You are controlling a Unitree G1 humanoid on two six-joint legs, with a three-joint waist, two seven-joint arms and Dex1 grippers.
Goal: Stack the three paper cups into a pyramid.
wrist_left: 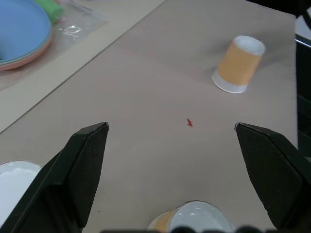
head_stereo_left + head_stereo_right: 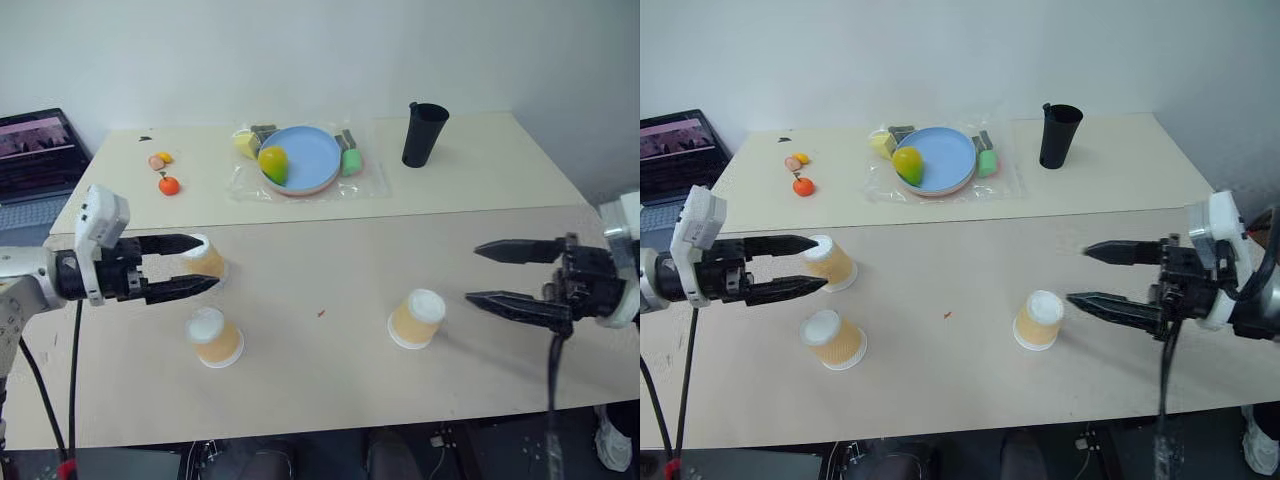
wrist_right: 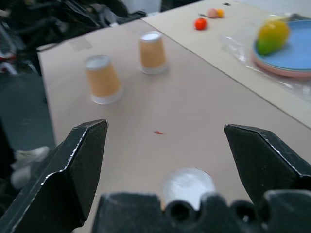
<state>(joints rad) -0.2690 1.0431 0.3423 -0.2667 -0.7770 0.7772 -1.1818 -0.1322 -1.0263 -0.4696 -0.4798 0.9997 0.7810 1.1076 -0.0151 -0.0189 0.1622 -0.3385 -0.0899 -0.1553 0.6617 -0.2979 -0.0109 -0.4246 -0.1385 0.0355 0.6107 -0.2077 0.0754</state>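
Three paper cups stand upside down and apart on the tan table (image 2: 330, 400): one at the left (image 2: 836, 268), one nearer the front left (image 2: 214, 338), one at centre right (image 2: 417, 319). My left gripper (image 2: 211, 261) hovers open above the table and points right. The left cup shows between its fingers from the head, while in the left wrist view that cup's white base (image 1: 12, 187) sits low beside one finger. My right gripper (image 2: 471, 273) is open and empty, pointing left, its tips just right of the centre-right cup (image 3: 187, 187).
On the far table a blue plate (image 2: 305, 160) with a yellow-green fruit lies on a plastic sheet, with small blocks beside it. A tall black cup (image 2: 424, 133) stands at the back right. Small orange fruits (image 2: 168, 184) lie back left. A laptop (image 2: 35, 150) sits at the far left.
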